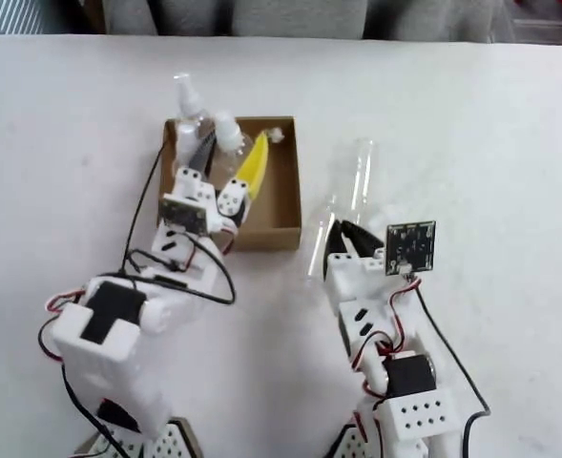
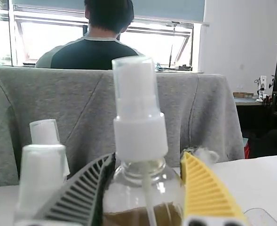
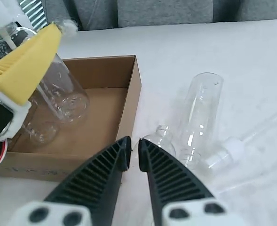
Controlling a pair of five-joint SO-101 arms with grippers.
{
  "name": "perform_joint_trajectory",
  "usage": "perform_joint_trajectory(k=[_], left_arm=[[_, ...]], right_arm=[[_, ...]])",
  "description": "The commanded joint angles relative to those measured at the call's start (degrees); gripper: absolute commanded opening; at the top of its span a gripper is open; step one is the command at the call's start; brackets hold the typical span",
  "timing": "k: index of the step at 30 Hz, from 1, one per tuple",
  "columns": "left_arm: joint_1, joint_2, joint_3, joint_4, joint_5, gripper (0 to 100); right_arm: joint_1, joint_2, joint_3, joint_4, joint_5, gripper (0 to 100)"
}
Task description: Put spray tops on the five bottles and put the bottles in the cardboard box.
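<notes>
Bottle (image 1: 225, 141), clear with a white spray top, is gripped by the left hand (image 1: 229, 160) over the box (image 1: 279, 196), upper centre-left of the high view. Right hand (image 3: 134, 148), closed on nothing, sits beside an uncapped bottle (image 3: 201, 115) lying on the table (image 1: 471, 114).

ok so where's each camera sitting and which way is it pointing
High view: fixed above the table, looking down on both arms, the cardboard box and a lying clear bottle.
Left wrist view: on the left wrist, looking level along the left gripper and its spray-topped bottle toward a grey cloth and windows.
Right wrist view: on the right wrist, looking down past the right gripper at the table.
Shared: high and right wrist views both show the box, that lying bottle and the left gripper's yellow finger.
</notes>
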Motion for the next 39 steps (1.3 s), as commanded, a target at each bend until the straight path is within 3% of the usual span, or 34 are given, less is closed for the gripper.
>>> perform_joint_trajectory(k=[1,29,39], left_arm=[[-0.1,1.5,-5.5,-1.2,0.6,3],[-2.6,11.3,-19.8,2.1,0.3,3],[-3.9,12.3,-25.0,9.5,0.2,3]], right_arm=[[0.2,-0.7,-0.6,-0.7,0.8,1.7],[-1.9,-0.7,0.3,-0.6,0.8,1.7],[-1.9,-0.7,0.3,-0.6,0.8,1.7]])
